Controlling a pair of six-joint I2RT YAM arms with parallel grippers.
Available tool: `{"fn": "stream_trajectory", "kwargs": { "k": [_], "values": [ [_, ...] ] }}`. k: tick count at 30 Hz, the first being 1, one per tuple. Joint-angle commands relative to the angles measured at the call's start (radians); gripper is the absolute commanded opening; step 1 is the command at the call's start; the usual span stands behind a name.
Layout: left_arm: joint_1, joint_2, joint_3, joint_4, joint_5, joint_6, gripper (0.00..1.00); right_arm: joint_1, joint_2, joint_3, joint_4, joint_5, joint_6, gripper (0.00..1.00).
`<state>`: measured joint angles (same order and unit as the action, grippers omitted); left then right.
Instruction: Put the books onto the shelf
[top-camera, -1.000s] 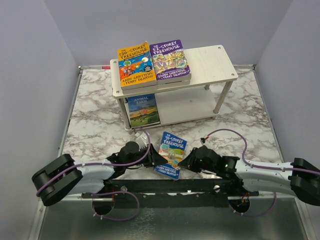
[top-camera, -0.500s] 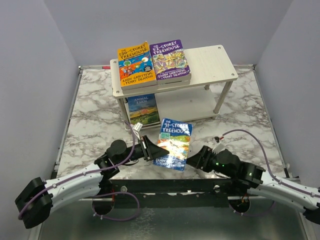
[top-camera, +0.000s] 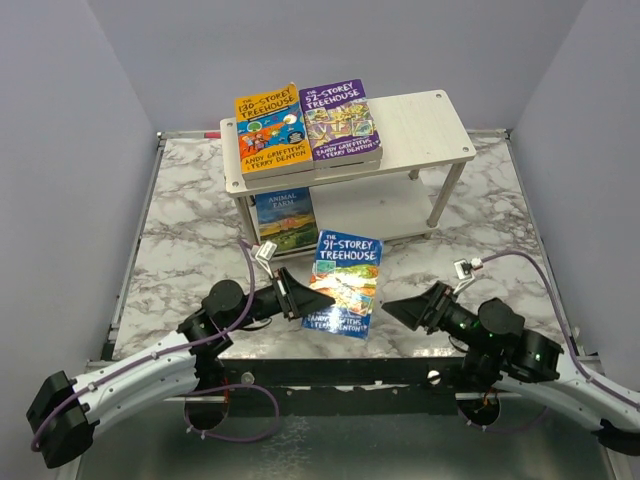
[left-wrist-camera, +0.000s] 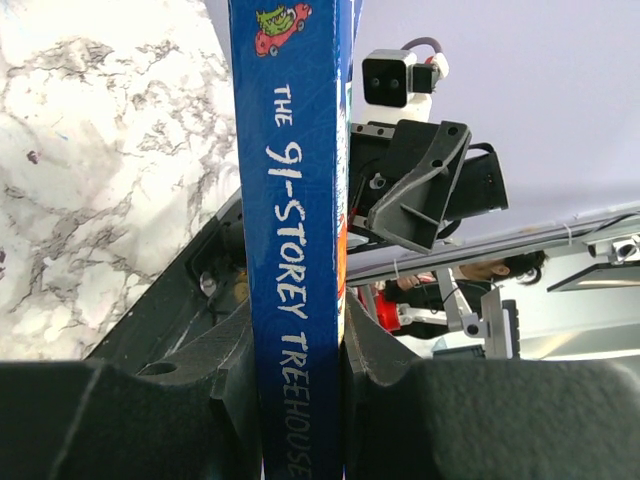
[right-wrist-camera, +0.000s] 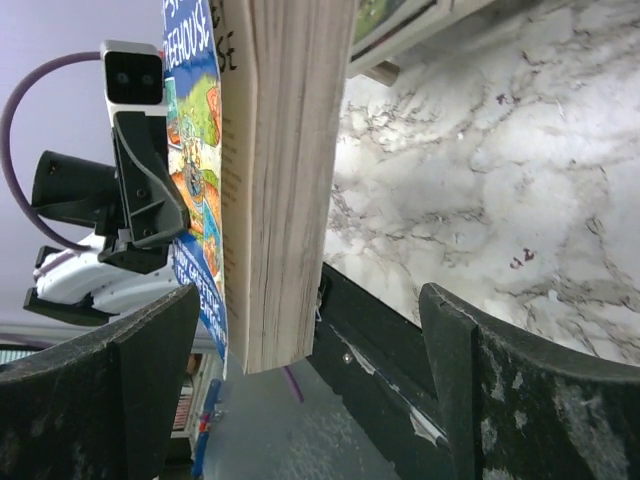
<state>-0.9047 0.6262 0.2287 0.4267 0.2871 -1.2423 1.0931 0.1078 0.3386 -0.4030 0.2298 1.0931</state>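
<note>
The left gripper (top-camera: 303, 297) fingers clamp the blue book (top-camera: 345, 285) by its spine, lifted in front of the shelf (top-camera: 425, 120); the right gripper (top-camera: 398, 310) fingers gape wide, empty. Held by one edge only, the book could sag and strike the shelf's top board.

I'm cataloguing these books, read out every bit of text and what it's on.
"THE 130-STOREY TREEHOUSE, ANDY GRIFFITHS & TERRY DENTON": orange book.
"STOREY TREEHOUSE": purple book, number unclear.
"ANIMAL FARM": landscape-cover book.
"THE 91-STOREY TREEHOUSE": blue book, cover and spine.
Smaller print: unreadable.
</note>
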Motion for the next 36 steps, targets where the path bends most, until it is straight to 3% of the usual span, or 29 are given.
{"fn": "stream_trajectory", "kwargs": {
  "k": [1, 17, 26, 36],
  "values": [
    [0.001, -0.027, 0.073, 0.075, -0.016, -0.018, 0.0, 0.002, 0.075, 0.041, 0.106, -0.031, -0.097, 0.95],
    [0.0, -0.088, 0.108, 0.089, -0.072, -0.023, 0.0, 0.002, 0.434, 0.022, 0.712, -0.296, -0.118, 0.93],
    [0.001, -0.176, 0.086, 0.089, -0.214, 0.023, 0.0, 0.004, 0.579, -0.013, 0.975, -0.405, -0.021, 0.73],
    [0.0, -0.221, 0.081, 0.025, -0.264, 0.041, 0.0, 0.017, 0.581, 0.007, 0.964, -0.337, -0.02, 0.55]
  ]
}}
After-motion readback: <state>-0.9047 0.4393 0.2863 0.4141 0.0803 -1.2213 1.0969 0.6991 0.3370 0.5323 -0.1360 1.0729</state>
